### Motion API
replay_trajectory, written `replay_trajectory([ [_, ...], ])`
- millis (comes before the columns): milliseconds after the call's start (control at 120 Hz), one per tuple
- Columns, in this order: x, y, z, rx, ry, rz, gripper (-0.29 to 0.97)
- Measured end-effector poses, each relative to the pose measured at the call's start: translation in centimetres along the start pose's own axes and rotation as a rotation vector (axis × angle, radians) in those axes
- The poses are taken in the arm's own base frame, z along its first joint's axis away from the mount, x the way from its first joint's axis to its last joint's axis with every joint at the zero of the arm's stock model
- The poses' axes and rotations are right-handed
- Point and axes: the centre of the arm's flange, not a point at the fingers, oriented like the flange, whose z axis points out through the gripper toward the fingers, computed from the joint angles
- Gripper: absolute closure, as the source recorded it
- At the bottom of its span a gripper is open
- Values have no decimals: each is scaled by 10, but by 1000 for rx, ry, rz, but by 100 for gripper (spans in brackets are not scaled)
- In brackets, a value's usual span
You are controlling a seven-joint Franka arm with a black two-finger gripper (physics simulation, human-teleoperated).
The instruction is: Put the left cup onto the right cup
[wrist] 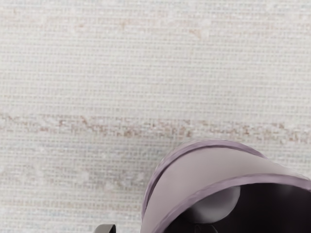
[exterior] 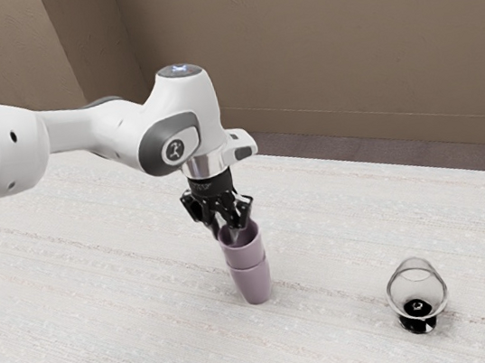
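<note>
Two mauve cups stand nested in the middle of the table, the upper cup (exterior: 241, 244) seated inside the lower cup (exterior: 256, 282). My gripper (exterior: 232, 225) hangs right over the upper cup's rim, one finger outside the wall and one inside. A gap shows between the outer fingertip (wrist: 105, 228) and the upper cup's wall (wrist: 194, 177), so the gripper is open. In the wrist view the lower cup's rim shows behind the upper one.
A clear glass (exterior: 417, 294) with a black base stands upright on the table toward the exterior view's right, well apart from the stack. The pale woven tabletop (exterior: 77, 297) spreads around the cups. A brown wall rises behind the table.
</note>
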Motion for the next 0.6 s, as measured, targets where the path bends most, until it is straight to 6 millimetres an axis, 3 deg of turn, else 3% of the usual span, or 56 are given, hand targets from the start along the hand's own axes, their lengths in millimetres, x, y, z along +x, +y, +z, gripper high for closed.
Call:
replay_trajectory([
  [100,2,-1,-11,3,21,-4,31],
  [217,9,-11,-66,17,75,-21,18],
  [308,-6,-24,-116,34,104,-39,12],
  [383,-20,-38,-145,45,111,-45,8],
  [508,-30,-68,-174,54,109,-40,5],
  [600,-29,-95,-181,53,96,-34,3],
])
